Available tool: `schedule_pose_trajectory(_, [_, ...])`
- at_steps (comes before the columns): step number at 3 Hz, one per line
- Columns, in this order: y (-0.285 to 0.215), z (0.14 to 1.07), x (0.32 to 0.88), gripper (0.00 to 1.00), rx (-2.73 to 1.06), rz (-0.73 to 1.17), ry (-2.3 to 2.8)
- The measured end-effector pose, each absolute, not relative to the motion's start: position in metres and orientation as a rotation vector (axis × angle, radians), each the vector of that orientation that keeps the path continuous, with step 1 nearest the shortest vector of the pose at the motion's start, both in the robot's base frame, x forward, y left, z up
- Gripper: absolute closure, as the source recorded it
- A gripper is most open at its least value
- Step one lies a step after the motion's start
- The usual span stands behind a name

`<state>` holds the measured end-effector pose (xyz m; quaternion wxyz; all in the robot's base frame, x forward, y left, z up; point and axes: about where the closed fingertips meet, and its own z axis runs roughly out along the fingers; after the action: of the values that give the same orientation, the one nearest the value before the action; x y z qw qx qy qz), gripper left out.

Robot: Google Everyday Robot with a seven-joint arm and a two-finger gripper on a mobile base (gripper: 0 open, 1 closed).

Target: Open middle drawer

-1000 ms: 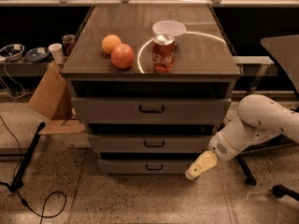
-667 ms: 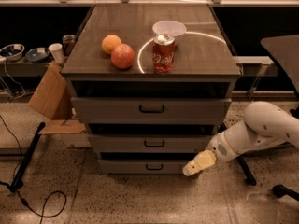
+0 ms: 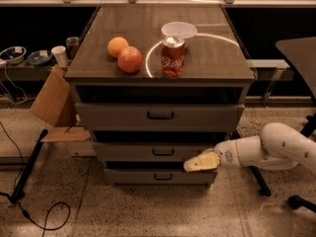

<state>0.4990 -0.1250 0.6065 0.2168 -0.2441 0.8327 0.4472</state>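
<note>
We see a grey three-drawer cabinet [image 3: 212,63] from above & in front. The middle drawer [image 3: 123,152] is the 2nd front down, w/ a small black handle [image 3: 163,152] at centre, and a dark gap shows above it. The robot's white arm [image 3: 281,147] reaches in low from the right. Its cream gripper [image 3: 190,165] points left in front of the middle drawer's lower right edge, right of the handle — we can't tell if it is open or closed. On the cabinet top are an orange [image 3: 117,46], a red apple [image 3: 130,59] just beside it, a red soda can [image 3: 173,58] & a white bowl [image 3: 179,29] just behind the can. A cardboard box [image 3: 52,100] leans at the cabinet's left.
</note>
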Motion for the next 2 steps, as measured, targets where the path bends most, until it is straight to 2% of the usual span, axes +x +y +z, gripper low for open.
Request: schedule_pose_trajectory(2, [-0.076,0.618,0.535,0.0,-0.568,1.344,2.121])
